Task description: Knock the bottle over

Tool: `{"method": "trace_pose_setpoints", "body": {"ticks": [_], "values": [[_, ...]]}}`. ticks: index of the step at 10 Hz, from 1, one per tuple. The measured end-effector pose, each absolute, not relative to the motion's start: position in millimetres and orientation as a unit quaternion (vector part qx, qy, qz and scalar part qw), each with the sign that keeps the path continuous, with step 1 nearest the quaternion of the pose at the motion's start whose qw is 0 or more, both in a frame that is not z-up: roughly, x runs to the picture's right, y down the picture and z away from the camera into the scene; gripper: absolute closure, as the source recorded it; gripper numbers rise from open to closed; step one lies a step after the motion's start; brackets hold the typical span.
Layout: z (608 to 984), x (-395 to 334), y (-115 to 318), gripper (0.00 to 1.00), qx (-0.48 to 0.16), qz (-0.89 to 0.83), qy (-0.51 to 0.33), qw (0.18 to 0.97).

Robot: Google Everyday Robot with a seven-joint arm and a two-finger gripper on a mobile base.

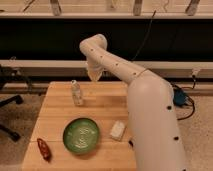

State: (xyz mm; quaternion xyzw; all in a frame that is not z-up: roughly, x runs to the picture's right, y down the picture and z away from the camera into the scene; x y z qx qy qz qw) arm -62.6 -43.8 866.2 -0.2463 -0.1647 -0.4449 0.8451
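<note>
The bottle (76, 93) is standing upright on the wooden worktop (102, 107), toward its back left part, with a whitish cap on top and a pale label around its clear body; no writing or brand can be read on that label. The gripper (94, 75) is hanging at the end of the white arm (120, 67), above the back edge of the worktop and just to the right of the bottle, a little higher than the cap and not touching it. Whether the fingers are spread or closed cannot be told here, and nothing is seen in their hold. The arm is bending over from the robot's large white body (152, 130), which is filling the right side of the view. In front of the bottle, a green bowl (81, 135) is sitting near the worktop's front edge. A small white packet (117, 130) is lying just to the right of the bowl, and a red object (43, 149) is lying at the front left corner, well apart from the bottle. Neither one is showing any readable lettering.
</note>
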Motion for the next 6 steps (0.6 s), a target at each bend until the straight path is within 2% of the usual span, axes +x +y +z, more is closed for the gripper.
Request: {"method": "trace_pose_setpoints", "body": {"ticks": [6], "values": [[848.3, -94.5, -28.2, 0.81, -0.239, -0.490, -0.186, 0.817]]}}
